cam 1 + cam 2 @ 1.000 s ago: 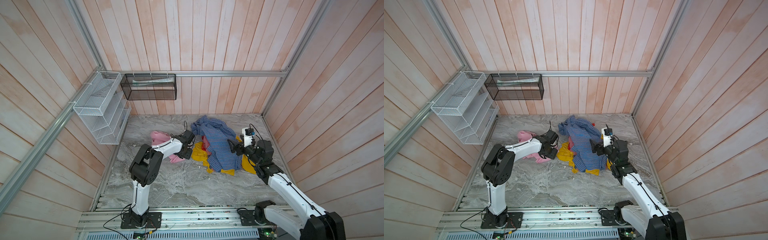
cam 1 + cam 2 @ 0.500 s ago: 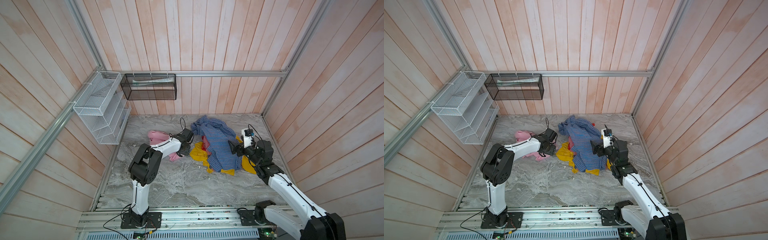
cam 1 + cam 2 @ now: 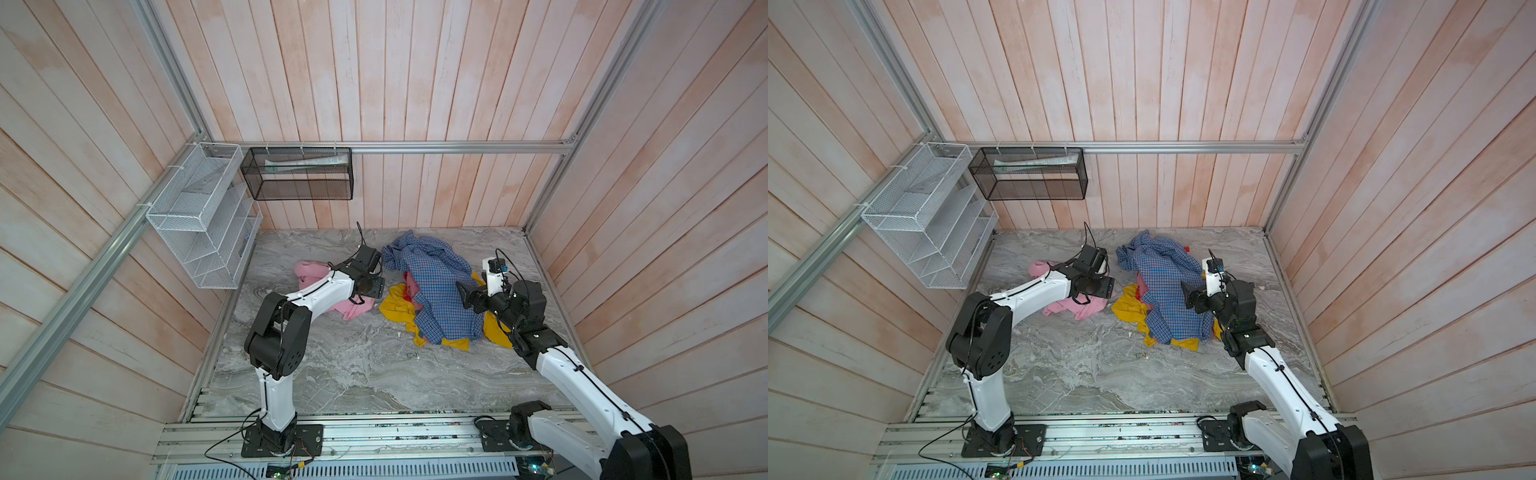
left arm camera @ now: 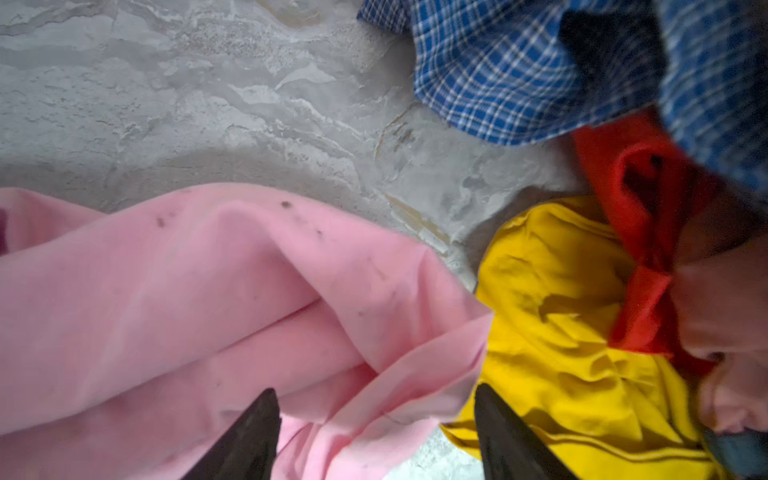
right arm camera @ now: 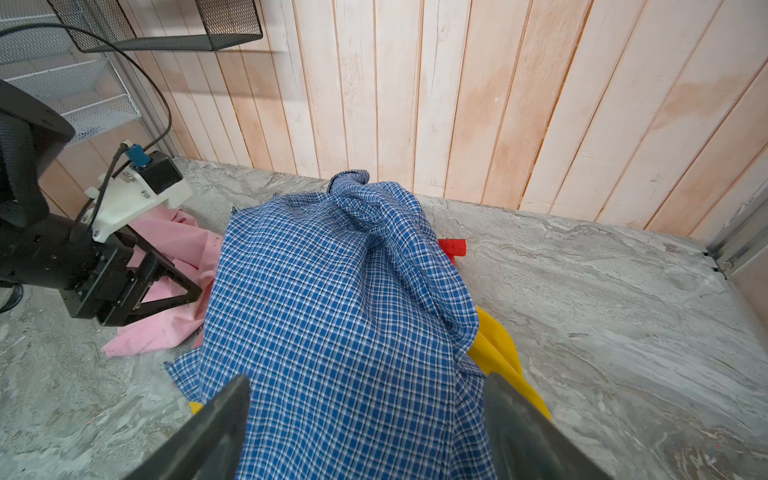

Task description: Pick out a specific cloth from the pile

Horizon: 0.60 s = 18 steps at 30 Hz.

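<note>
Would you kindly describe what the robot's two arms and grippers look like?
The left arm and right arm have white link shells, black joint housings and thin black cables tied along them. The left gripper and right gripper are black, with flat, tapering dark fingers; a white bracket sits on each wrist.

I have open table (image 3: 353, 374) along the near side; the pile (image 3: 440, 299) crowds far right, the cloth (image 3: 308, 271) far left.

Change over 1 second. The left gripper (image 3: 376, 287) has risen above the pink cloth (image 3: 348, 308) and drawn back toward the rear wall (image 3: 415, 104). In both top views its cable (image 3: 360, 235) stands higher, and slightly more pink cloth shows beneath the forearm (image 3: 320, 291).
</note>
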Each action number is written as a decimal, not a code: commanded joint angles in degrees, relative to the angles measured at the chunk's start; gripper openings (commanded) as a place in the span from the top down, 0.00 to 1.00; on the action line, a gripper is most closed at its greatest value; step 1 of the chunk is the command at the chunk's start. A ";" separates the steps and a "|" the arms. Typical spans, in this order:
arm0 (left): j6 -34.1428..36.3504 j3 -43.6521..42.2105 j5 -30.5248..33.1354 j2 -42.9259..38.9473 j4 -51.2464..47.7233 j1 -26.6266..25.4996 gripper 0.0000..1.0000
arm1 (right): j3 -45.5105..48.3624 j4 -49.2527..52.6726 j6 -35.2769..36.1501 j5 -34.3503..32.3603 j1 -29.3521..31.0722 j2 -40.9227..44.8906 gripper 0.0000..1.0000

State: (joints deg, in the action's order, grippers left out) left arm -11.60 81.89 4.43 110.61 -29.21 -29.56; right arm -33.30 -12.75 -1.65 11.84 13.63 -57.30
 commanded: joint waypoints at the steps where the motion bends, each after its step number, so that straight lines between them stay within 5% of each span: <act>1: 0.34 4.95 -2.00 4.33 -3.14 -0.06 0.25 | -1.77 0.94 0.53 -0.32 0.17 -0.51 0.12; 11: -1.54 12.12 4.38 13.89 -12.01 -0.23 0.26 | -1.77 2.10 1.13 -1.61 0.08 0.05 0.12; 18: -2.29 8.29 6.14 13.96 -10.68 -0.15 0.27 | -1.51 2.04 1.03 -1.82 0.00 0.17 0.12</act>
State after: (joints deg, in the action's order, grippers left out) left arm -12.49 92.33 9.34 123.85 -37.69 -29.80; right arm -33.39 -11.86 -1.21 10.76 13.63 -57.56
